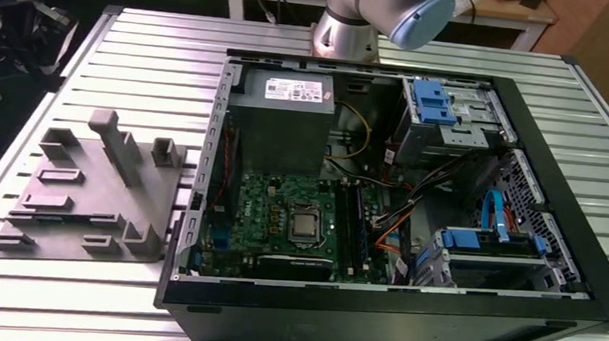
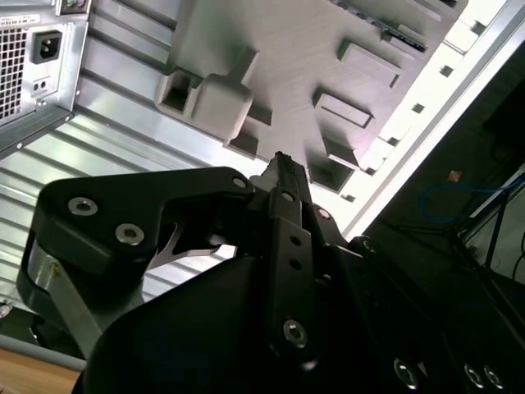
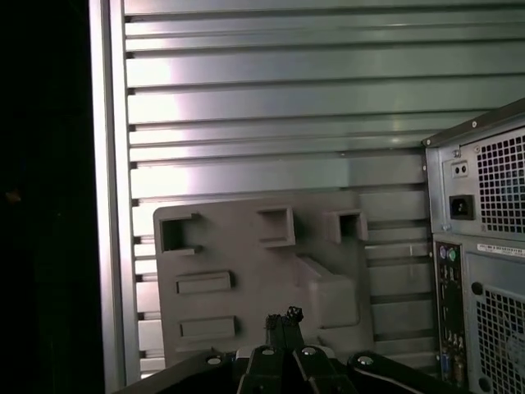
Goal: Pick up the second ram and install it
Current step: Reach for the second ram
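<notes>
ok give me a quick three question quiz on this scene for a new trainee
1. True or false: the computer case lies with its side open and the motherboard showing.
2. In the exterior view, the grey tray lies: A) to the case's left, on the slatted table; B) inside the case; C) on top of the power supply.
3. In both wrist views, what lies beyond the tips of the gripper?

Key: 1 true; 2 A; 3 the grey tray.

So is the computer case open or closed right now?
Open: the computer case lies sideways with its side panel off, exposing the motherboard and power supply.
</notes>
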Motion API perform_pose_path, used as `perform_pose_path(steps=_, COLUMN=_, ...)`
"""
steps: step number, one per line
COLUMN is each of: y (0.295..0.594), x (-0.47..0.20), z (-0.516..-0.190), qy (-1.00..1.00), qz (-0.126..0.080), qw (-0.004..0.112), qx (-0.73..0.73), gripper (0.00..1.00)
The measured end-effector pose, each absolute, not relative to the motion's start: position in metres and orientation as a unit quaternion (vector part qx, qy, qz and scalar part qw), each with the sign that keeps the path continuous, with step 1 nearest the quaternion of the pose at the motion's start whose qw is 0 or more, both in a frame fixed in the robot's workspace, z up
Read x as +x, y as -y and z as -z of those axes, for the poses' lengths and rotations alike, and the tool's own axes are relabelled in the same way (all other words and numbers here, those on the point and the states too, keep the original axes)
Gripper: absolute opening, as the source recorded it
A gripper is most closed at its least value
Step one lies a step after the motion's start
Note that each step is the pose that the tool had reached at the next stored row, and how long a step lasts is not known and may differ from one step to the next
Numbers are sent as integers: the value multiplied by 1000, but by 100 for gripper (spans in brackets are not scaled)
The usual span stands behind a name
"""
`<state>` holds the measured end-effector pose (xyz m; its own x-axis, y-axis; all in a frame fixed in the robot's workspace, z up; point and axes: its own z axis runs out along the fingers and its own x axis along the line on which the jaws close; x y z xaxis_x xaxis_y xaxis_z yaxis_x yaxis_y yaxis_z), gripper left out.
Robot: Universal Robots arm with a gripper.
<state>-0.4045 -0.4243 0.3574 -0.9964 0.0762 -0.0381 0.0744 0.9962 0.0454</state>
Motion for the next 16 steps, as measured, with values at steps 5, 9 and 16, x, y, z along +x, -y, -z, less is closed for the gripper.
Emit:
perform_pose_path(steps=5, y=429, x=-409, z=-352, qy=-999, qz=-22, qw=20, qx=38, gripper=7)
perform_pose_path(steps=9, y=433, x=-411, z=-346, qy=-999, qz=-22, qw=20, qx=38, gripper=7)
perform_pose_path(steps=16, y=439, x=-414, z=-335, qy=-999, qz=-22, qw=20, qx=38, gripper=7)
